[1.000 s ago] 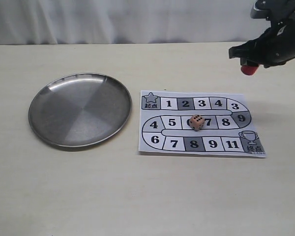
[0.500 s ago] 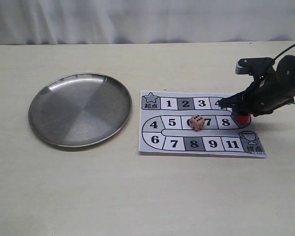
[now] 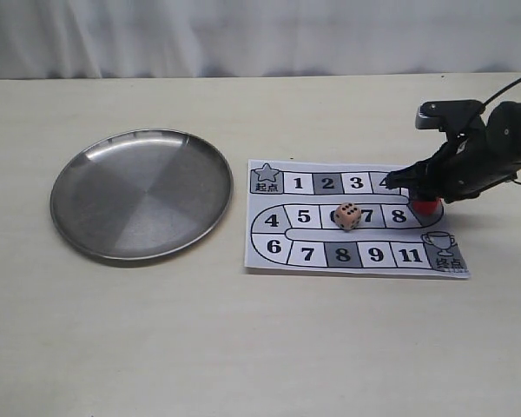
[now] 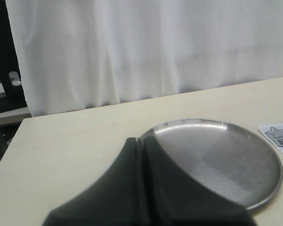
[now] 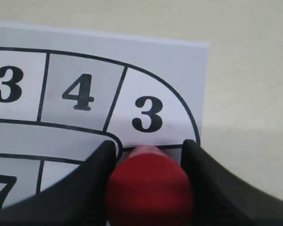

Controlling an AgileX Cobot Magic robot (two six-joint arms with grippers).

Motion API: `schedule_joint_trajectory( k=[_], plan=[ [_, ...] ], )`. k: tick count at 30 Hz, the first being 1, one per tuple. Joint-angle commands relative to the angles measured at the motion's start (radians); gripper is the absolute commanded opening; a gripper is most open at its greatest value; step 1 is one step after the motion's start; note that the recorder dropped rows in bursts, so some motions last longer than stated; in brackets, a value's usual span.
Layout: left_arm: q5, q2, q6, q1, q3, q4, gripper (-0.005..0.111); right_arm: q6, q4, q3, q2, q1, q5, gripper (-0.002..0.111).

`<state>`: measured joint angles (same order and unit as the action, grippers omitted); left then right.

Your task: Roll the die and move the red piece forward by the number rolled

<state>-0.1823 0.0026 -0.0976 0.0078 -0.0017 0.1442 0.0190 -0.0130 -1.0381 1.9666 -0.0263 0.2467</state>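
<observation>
The red piece (image 3: 428,207) stands on the board (image 3: 259,259) at the right bend of the track, just below the square marked 3 (image 5: 147,114). My right gripper (image 3: 424,196) is down around it, a black finger on each side of the red piece (image 5: 148,193), shut on it. The die (image 3: 347,215) rests on the middle row between squares 6 and 7, with several pips on top. My left gripper (image 4: 140,142) is shut and empty, held up off to the near left of the metal plate (image 4: 269,188).
A round steel plate (image 3: 87,228) lies left of the board. The board's start star is at its upper left and the trophy square (image 3: 440,244) at its lower right. Bare beige table surrounds both, with a white curtain behind.
One second ago my right gripper held the red piece in the air at the far right. It came down and left onto the board's right bend, and has hardly moved in the last half second.
</observation>
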Motion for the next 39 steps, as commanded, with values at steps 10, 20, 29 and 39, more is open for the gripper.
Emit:
schedule_joint_trajectory(
  k=[10,20,29,39],
  plan=[
    [0.009,-0.003,-0.001,-0.008,0.002,0.000,0.000,0.003,-0.003,0.015,-0.052,0.003,0.048,0.068],
    [0.009,-0.003,-0.001,-0.008,0.002,0.000,0.000,-0.001,-0.003,-0.005,-0.363,0.003,0.040,0.044],
    [0.009,-0.003,-0.001,-0.008,0.002,0.000,0.000,-0.003,0.032,0.241,-0.805,0.001,-0.185,0.004],
    [0.009,-0.003,-0.001,-0.008,0.002,0.000,0.000,0.032,0.088,0.727,-1.282,0.001,-0.452,0.004]
  ],
)
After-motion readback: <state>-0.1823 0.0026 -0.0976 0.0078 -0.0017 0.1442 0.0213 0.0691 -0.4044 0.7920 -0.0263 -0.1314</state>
